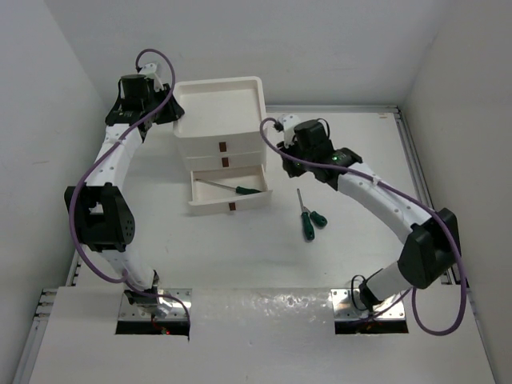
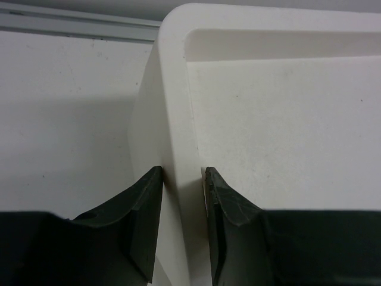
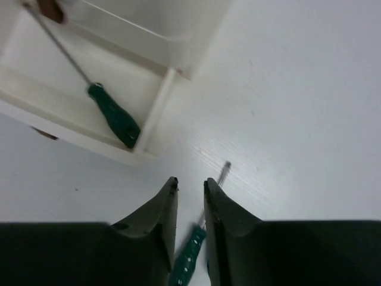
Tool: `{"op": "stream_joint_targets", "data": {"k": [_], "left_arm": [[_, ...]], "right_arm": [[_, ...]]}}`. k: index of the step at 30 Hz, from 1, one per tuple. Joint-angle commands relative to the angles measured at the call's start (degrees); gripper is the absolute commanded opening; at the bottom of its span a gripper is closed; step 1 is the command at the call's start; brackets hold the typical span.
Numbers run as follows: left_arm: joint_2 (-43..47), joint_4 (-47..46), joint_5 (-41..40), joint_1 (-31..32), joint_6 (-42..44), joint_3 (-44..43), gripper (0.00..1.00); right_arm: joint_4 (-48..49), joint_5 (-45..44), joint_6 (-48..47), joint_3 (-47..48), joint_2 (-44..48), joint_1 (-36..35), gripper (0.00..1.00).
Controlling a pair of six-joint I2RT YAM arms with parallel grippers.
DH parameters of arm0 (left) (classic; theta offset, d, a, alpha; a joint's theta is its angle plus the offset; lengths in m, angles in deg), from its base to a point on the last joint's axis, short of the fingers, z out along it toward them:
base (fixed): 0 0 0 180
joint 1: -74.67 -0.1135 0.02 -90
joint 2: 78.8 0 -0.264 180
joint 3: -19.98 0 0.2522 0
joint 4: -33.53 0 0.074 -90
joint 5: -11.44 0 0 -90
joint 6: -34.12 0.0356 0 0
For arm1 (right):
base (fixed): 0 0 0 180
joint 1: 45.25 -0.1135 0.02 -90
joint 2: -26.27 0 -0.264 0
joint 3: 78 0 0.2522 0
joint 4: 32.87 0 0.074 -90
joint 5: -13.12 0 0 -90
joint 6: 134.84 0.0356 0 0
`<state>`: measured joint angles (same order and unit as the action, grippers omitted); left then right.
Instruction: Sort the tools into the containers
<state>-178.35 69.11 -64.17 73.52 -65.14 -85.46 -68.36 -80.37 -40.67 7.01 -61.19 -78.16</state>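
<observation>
No text, label, brand, number or sign is legible to me in any of the three views (overhead, left wrist, right wrist). The small brown tabs [image 1: 223, 146] on the drawer fronts of the containers [image 1: 220, 132] are too small from my station for me to tell whether they carry any marking.
</observation>
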Motion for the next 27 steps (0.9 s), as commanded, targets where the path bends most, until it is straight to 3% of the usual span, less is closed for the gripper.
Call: {"op": "stream_joint_targets", "data": {"k": [1,2,3,6,12,20,27], "left_arm": [[-2.05,5.33,-0.07,0.62,2.31,0.1,0.0],[-2.05,5.42,-0.07,0.53,2.4,0.1,0.0],[-2.14,5.42,-0.07,0.53,2.4,0.18,0.0],[-2.32,5.68,0.46,0.53,2.66,0.27,0.0],[-1.97,5.86,0.9,0.62,2.93,0.36,0.05],[-2.14,5.51,0.9,0.53,2.93,0.97,0.06],[-2.85,5.25,1.78,0.53,2.58,1.42,0.06]], "right_arm": [[-10.32,-3.47,5.05,-2.59,-2.01,4.68,0.2],[-12.0,-2.41,5.76,-3.38,-2.45,6.52,0.21],[-12.19,-2.05,6.29,-4.44,-2.71,7.06,0.36],[-10.7,-2.75,6.38,-8.74,-2.98,7.77,0.58],[-8.67,-1.96,6.21,-12.27,-5.43,7.86,0.58],[-10.26,-3.19,7.35,-14.72,-6.94,8.82,0.42],[-8.06,-2.32,8.14,-19.12,-7.11,9.0,0.41]]}}
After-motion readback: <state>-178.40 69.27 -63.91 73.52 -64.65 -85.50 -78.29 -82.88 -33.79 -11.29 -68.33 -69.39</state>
